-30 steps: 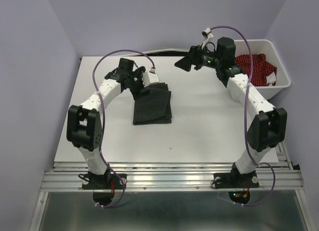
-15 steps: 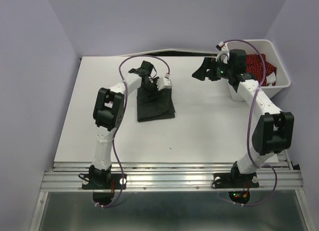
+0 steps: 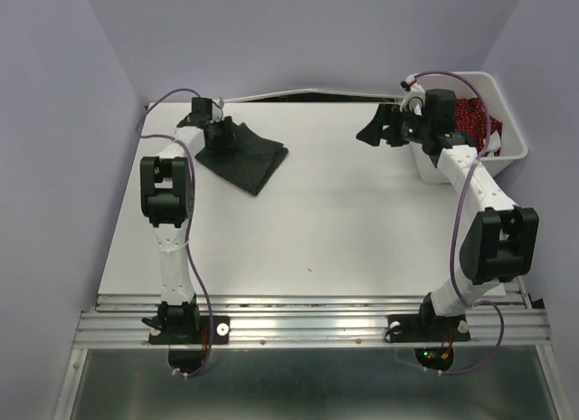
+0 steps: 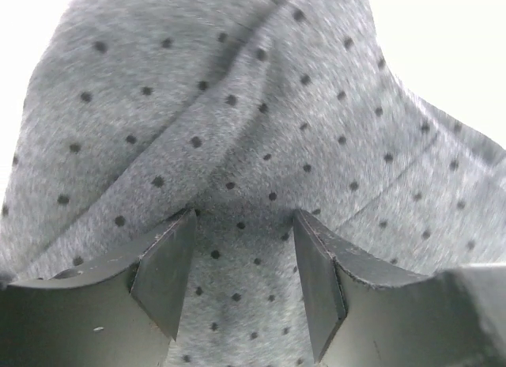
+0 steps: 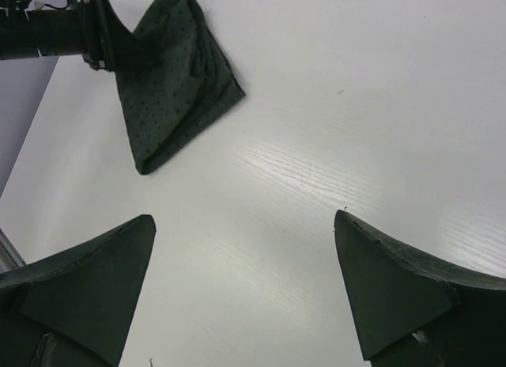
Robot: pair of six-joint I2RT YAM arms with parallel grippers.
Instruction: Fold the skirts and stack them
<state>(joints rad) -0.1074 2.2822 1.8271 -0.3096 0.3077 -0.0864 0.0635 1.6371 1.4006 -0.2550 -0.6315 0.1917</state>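
Observation:
The dark charcoal skirt (image 3: 246,157), folded and dotted, lies at the back left of the table, turned diagonally. My left gripper (image 3: 220,136) is at its far left corner. In the left wrist view the skirt (image 4: 237,106) fills the frame and its cloth sits between the fingers (image 4: 166,264) of the left gripper (image 4: 241,256), which are part open around the thick fold. The red skirt (image 3: 470,117) lies bunched in the white bin. My right gripper (image 3: 373,130) hovers open over bare table beside the bin; the right wrist view shows the gripper (image 5: 245,280) empty and the dark skirt (image 5: 170,74) far off.
The white plastic bin (image 3: 508,147) stands at the back right corner, against the right arm. The table (image 3: 344,221) ends close behind the dark skirt at the back wall and at its left edge.
My left gripper closed partway on the dark skirt and swung it from the table's middle to the back left, turning it diagonal. The right gripper drifted right toward the bin, still open.

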